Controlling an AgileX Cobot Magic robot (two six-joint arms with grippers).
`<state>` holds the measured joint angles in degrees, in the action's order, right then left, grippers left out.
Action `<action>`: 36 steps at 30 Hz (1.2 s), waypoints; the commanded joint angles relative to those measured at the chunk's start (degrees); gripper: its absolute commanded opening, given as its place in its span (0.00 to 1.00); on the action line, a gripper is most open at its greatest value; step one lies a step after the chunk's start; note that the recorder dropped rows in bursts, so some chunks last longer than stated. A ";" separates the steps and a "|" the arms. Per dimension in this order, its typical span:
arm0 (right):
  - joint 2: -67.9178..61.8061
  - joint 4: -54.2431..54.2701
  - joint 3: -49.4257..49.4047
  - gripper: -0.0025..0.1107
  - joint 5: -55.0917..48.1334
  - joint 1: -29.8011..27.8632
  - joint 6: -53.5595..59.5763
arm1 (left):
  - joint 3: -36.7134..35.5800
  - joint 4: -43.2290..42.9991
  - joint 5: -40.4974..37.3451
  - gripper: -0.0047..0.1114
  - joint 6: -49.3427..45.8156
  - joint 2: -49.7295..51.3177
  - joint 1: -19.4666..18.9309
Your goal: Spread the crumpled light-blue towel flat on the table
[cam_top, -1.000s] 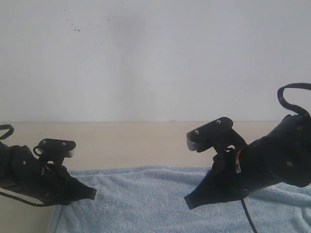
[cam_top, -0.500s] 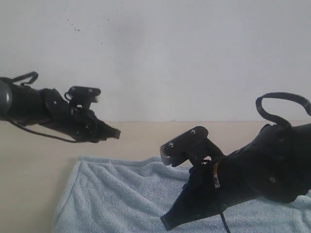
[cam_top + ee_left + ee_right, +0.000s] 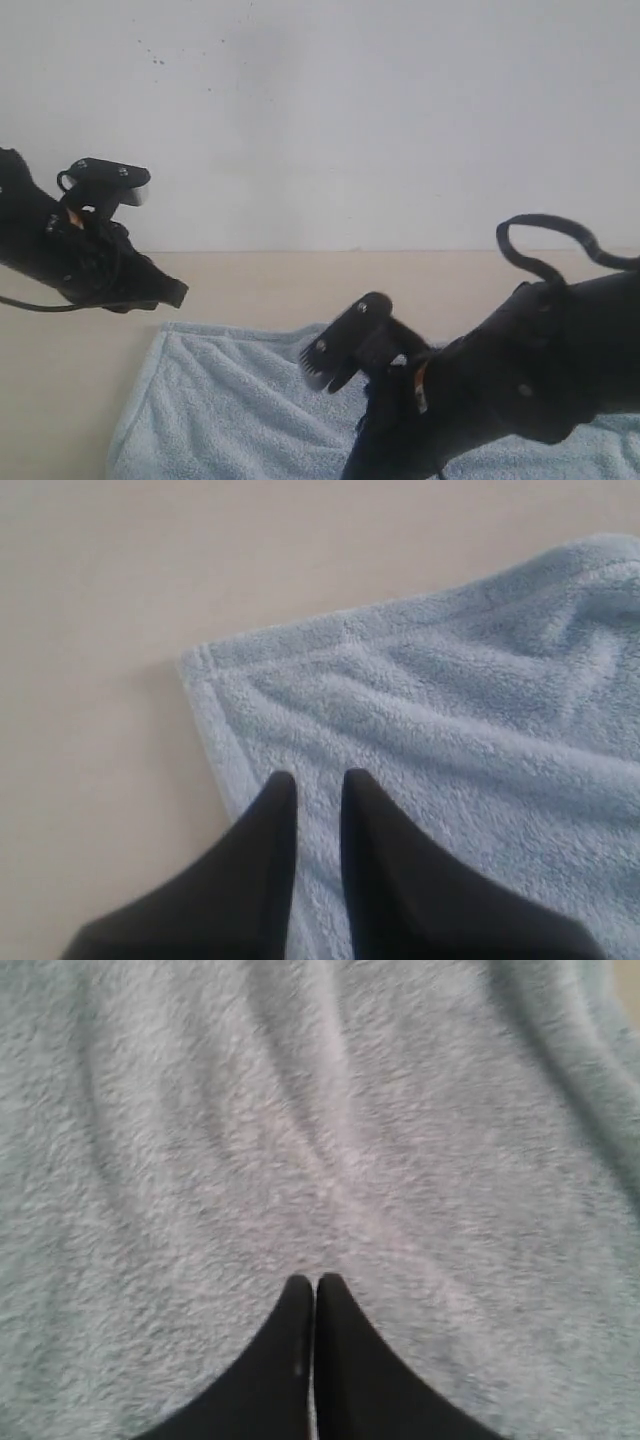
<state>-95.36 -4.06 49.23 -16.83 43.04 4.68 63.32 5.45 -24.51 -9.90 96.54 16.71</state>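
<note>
A beige table met a white wall, the light-blue towel lying across the lower frame; the left gripper hung at middle left, slightly parted and empty, while the right gripper, closed and empty, pointed down over the towel, its tip cut off at the exterior view's bottom edge.

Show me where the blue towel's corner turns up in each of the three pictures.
Exterior view: the towel corner lies left of middle, below the left fingers.
Left wrist view: the corner sits just beyond those fingers, bare table beside it.
Right wrist view: not in it; only towel pile shows.
Shared landmark: the light-blue towel.
</note>
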 commanded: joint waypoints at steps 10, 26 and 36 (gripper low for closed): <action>-3.46 8.41 0.16 0.02 9.32 12.45 8.70 | -17.00 3.11 1.63 0.19 5.37 -21.87 0.46; -13.92 8.41 7.63 0.02 8.45 12.81 9.93 | -30.74 6.77 2.13 0.19 5.37 -33.06 0.46; -19.36 8.65 12.77 0.02 4.62 14.04 10.83 | -31.62 7.24 1.65 0.19 5.37 -33.17 0.46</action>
<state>-113.48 4.44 61.07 -10.83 57.04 14.98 31.84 11.62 -23.28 -5.03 63.69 16.71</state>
